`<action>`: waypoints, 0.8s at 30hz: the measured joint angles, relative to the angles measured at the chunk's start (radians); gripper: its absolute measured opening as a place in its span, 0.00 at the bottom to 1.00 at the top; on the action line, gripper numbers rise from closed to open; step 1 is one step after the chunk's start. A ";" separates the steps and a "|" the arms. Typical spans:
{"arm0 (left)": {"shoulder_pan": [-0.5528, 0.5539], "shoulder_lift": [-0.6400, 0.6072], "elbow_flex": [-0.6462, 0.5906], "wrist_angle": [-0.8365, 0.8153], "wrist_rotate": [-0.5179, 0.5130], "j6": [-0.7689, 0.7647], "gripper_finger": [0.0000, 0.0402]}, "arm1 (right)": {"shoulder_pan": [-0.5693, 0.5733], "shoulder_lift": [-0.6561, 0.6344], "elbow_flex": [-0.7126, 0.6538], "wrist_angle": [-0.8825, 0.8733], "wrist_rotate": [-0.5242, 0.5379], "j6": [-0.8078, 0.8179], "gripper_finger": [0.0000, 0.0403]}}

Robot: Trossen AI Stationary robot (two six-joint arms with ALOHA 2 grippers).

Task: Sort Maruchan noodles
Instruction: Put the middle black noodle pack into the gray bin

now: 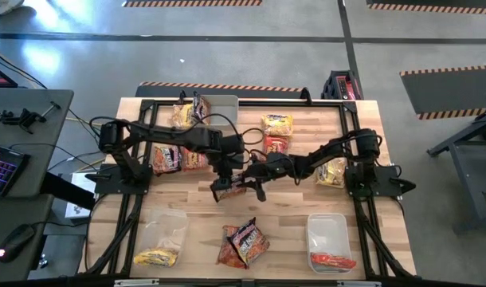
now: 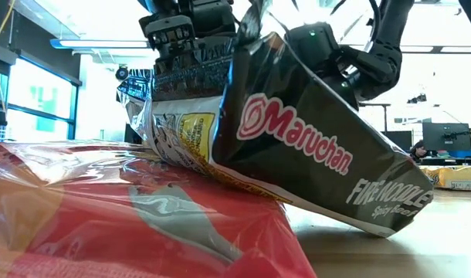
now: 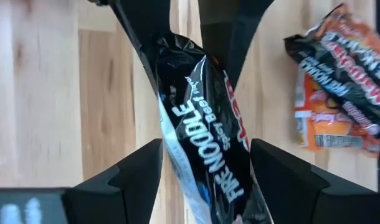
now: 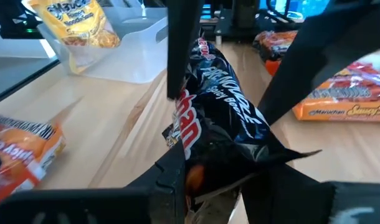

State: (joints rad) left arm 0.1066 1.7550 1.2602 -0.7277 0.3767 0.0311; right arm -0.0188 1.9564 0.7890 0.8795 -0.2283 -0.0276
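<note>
A dark Maruchan Fire Noodle packet [image 2: 313,147] hangs tilted between my two grippers over the table's middle [image 1: 232,190]. My left gripper [image 1: 225,190] is part open around it, and my right gripper [image 1: 256,182] is shut on it. Its lower corner [image 2: 398,224] is close to the table top; I cannot tell if it touches. Other packets lie flat on the table: an orange-and-dark pair [image 1: 243,241] at the near middle, and yellow and red ones [image 1: 276,124] at the far side. My left gripper has the dark packet between its two fingers [image 3: 137,177], one on each side of the packet's body [image 3: 177,168]. The fingers point down from above. The packet runs on past them, twisted, above the table. My right gripper pinches a crumpled end of the packet [image 4: 209,155] between its two fingers [image 4: 171,177]. The fingers come slanting down from the table's right side. The film is bunched in several layers at the pinch. The rest of the packet reaches away toward my left gripper.
A clear bin [image 1: 165,231] at the near left holds a yellow packet [image 1: 155,257]. A clear bin [image 1: 329,231] at the near right holds a red packet [image 1: 332,260]. A third bin [image 1: 217,106] stands at the far edge. A red packet [image 2: 143,216] lies close before the low camera.
</note>
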 joint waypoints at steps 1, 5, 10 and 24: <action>-0.003 0.000 0.000 -0.007 -0.007 0.001 0.58 | -0.002 0.000 0.006 -0.005 0.000 -0.002 0.22; -0.006 0.000 0.000 -0.053 -0.022 0.005 0.57 | -0.012 0.000 0.022 -0.022 0.000 -0.007 0.22; -0.005 0.000 0.000 -0.093 -0.074 0.006 0.49 | -0.021 0.000 0.023 -0.016 0.013 -0.025 0.22; 0.043 -0.008 0.000 -0.119 -0.071 0.034 0.20 | -0.022 -0.041 0.024 -0.055 0.118 0.005 0.42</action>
State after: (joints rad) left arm 0.1494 1.7465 1.2602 -0.8465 0.3056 0.0647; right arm -0.0410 1.9156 0.8127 0.8243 -0.1099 -0.0225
